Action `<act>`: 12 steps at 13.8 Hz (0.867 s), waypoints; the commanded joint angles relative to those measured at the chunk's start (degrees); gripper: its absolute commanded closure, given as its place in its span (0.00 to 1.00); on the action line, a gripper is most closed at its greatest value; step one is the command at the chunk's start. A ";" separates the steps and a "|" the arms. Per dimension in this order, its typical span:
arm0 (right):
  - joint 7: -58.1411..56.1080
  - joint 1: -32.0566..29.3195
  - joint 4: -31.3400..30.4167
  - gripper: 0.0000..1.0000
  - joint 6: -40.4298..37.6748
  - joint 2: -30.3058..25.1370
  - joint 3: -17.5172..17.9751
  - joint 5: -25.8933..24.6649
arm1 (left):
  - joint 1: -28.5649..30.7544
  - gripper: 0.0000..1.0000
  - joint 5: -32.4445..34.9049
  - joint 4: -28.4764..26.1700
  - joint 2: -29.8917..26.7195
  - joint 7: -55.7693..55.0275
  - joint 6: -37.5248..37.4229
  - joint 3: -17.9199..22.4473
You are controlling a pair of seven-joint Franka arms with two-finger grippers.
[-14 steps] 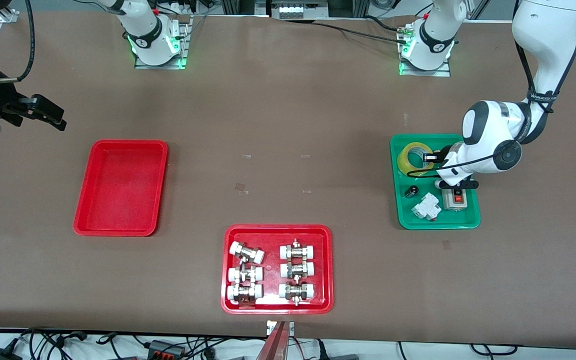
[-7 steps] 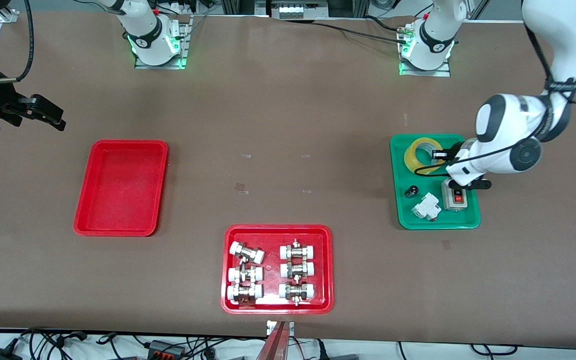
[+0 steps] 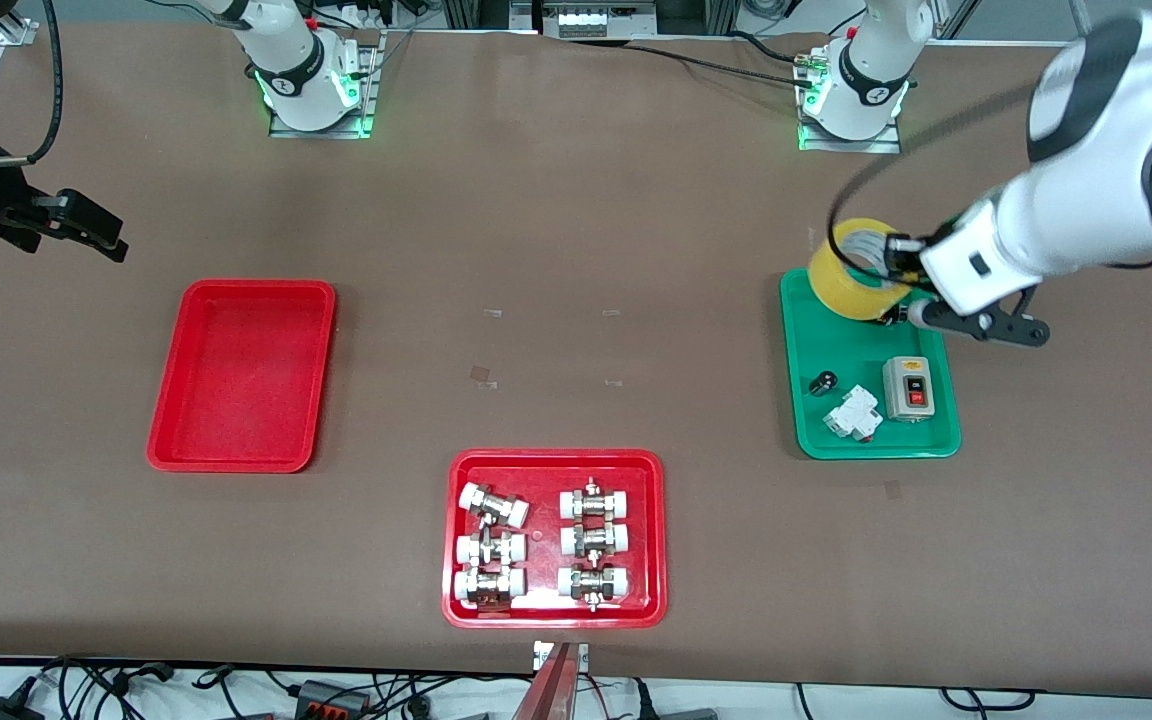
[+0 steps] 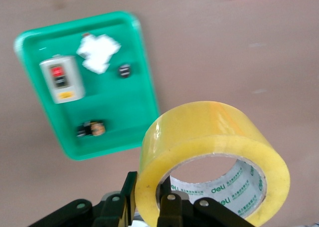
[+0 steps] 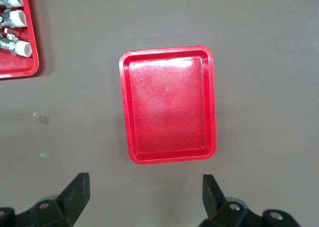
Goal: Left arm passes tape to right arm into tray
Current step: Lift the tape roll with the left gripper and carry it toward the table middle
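Note:
My left gripper (image 3: pixel 888 270) is shut on the wall of the yellow tape roll (image 3: pixel 851 268) and holds it up in the air over the green tray (image 3: pixel 816 340). In the left wrist view the tape (image 4: pixel 209 137) fills the foreground, with one finger (image 4: pixel 127 194) outside its wall and one inside its pale core; the gripper (image 4: pixel 147 199) clamps the wall. The plain red tray (image 3: pixel 241 375) lies empty toward the right arm's end of the table, and shows in the right wrist view (image 5: pixel 169 105). My right gripper (image 3: pixel 101 235) is open and empty, up over the table's end beside that tray.
The green tray holds a grey switch box (image 3: pixel 908 387), a white breaker (image 3: pixel 854 413) and a small black part (image 3: pixel 822 383). A red tray of white-and-metal pipe fittings (image 3: pixel 554 538) lies near the front edge. Small tape marks (image 3: pixel 484 376) dot the table's middle.
My left gripper has lifted the tape up out of the green tray, and the arm has risen. The right arm has barely moved.

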 commanded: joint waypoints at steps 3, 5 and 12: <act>-0.78 -0.42 0.12 0.00 -0.87 0.77 0.22 -0.18 | -10.64 1.00 -7.69 6.25 12.05 -13.97 9.06 -1.23; -0.70 -0.07 -0.68 0.00 -1.04 0.68 0.30 -0.18 | -17.22 1.00 -7.78 10.54 19.07 -24.94 17.31 -1.32; -10.87 -0.68 -1.38 0.00 -7.37 2.70 0.13 16.22 | -30.86 1.00 -7.95 15.75 32.80 -50.11 47.19 -1.31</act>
